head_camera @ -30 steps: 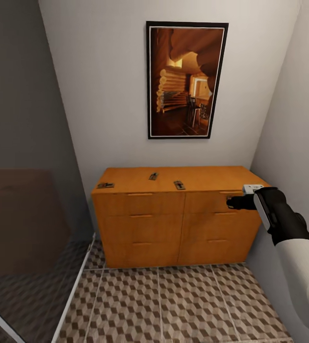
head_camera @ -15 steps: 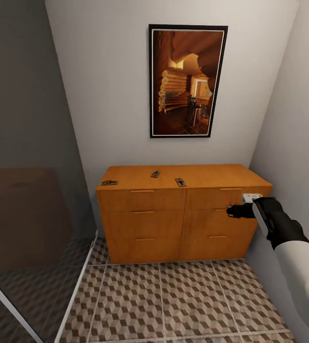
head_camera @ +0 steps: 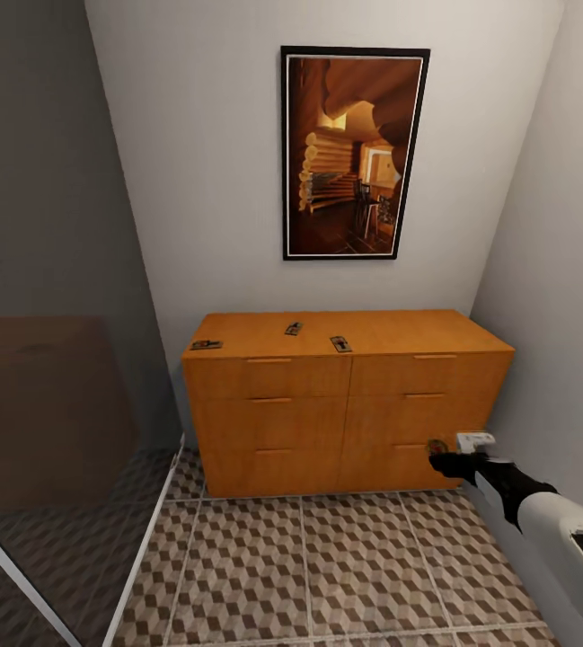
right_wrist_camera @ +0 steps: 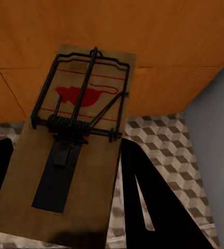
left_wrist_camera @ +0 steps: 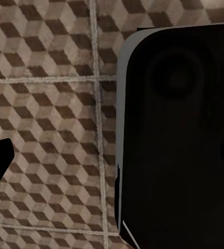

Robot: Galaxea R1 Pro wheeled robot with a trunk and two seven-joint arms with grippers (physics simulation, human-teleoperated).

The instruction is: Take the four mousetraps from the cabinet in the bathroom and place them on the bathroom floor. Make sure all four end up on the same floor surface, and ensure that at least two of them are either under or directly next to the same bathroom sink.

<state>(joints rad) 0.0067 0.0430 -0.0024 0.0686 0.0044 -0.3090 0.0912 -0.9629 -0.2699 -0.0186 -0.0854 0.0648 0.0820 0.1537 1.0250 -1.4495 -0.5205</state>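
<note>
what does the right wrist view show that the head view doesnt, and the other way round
Right wrist view: the held mousetrap up close, between the gripper's fingers, with its dark wire, spring and red mouse print.

Head view: three mousetraps on the cabinet top, a framed picture on the wall, and the right gripper low in front of the bottom drawers.

Both: the orange-brown cabinet and the cube-patterned floor.

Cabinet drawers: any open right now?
All shut. In the head view every drawer front on the cabinet sits flush, none pulled out. Three mousetraps lie on its top, not inside.
</note>
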